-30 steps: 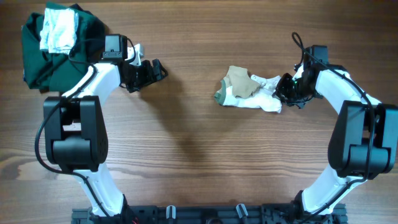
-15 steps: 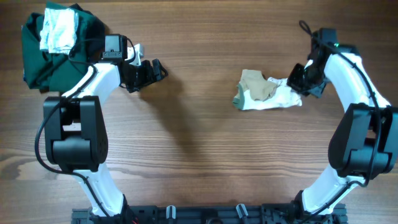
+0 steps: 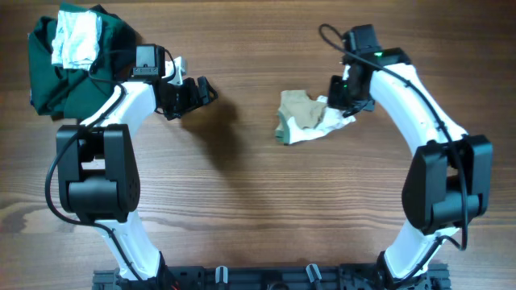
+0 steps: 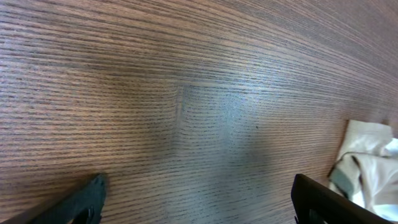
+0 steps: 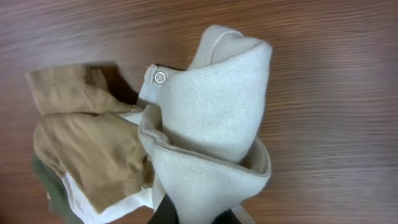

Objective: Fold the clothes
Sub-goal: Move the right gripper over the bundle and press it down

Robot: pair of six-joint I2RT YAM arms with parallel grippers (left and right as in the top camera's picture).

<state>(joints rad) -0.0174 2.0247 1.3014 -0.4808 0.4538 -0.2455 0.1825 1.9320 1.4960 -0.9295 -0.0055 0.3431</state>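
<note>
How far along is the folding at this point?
Done: no neat fold yet. The small cream and tan garment lies bunched on the table. In hand: the right claw is shut on its cream edge, which stands up in a loop in the right wrist view. The left claw is open and empty. Left: flattening and every fold.

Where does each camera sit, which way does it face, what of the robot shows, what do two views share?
Overhead: above the table, looking straight down; both arms, left gripper, right gripper.
Left wrist: looks along bare wood; fingertips at bottom.
Right wrist: looks down on the small garment; fingertips barely visible.
Shared: overhead and right wrist show that garment.
</note>
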